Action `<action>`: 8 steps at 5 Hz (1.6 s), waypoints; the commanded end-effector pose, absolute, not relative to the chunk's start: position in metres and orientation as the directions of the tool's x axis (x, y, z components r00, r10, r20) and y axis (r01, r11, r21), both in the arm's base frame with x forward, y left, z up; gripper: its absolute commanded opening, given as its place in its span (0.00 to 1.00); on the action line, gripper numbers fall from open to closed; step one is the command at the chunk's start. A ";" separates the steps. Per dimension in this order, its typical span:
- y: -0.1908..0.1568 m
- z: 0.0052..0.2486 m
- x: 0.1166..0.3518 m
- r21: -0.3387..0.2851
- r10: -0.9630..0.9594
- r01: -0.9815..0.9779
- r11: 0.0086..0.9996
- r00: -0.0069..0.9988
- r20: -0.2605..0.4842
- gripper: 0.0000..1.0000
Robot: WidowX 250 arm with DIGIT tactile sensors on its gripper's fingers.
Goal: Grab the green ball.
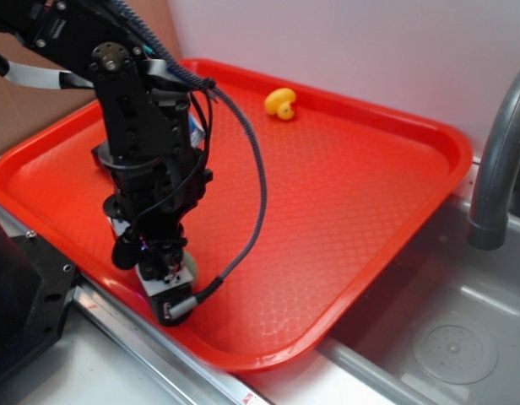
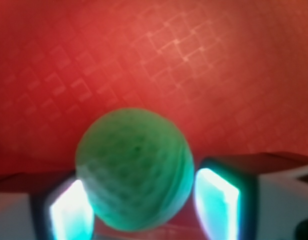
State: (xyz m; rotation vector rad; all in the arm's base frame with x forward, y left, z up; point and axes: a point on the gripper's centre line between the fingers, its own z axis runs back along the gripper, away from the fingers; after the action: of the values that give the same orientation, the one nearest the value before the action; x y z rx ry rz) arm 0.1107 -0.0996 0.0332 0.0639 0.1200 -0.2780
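Gripper [image 2: 139,207] lowered onto the red tray [image 1: 344,169], its 2 fingers [image 2: 216,200] apart and flanking the green ball [image 2: 135,172] — approach apparently complete, closing and lifting not yet done.

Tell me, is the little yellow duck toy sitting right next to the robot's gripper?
No. The little yellow duck toy sits near the far rim of the red plastic tray, well apart from the gripper at the near edge.
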 end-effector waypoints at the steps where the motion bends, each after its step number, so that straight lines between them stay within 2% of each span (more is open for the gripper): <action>1: -0.094 0.042 0.106 0.061 -0.258 0.261 0.964 0.965 -0.055 0.00; 3: -0.082 0.057 0.117 0.028 -0.219 0.221 0.975 0.974 -0.053 0.00; 4: -0.073 0.095 0.123 -0.007 -0.180 0.180 0.984 0.984 -0.015 0.00; 5: -0.043 0.145 0.127 -0.043 -0.007 0.009 0.999 0.999 0.044 0.00; 6: -0.003 0.194 0.126 -0.095 0.171 -0.159 0.983 0.976 0.137 0.00; 7: 0.017 0.243 0.132 -0.116 0.234 -0.215 0.970 0.954 0.188 0.00; 8: 0.023 0.274 0.133 -0.127 0.243 -0.221 0.967 0.951 0.193 0.00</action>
State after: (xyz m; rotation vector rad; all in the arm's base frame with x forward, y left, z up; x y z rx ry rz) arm 0.1432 0.0211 0.2663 -0.1017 -0.1746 0.2283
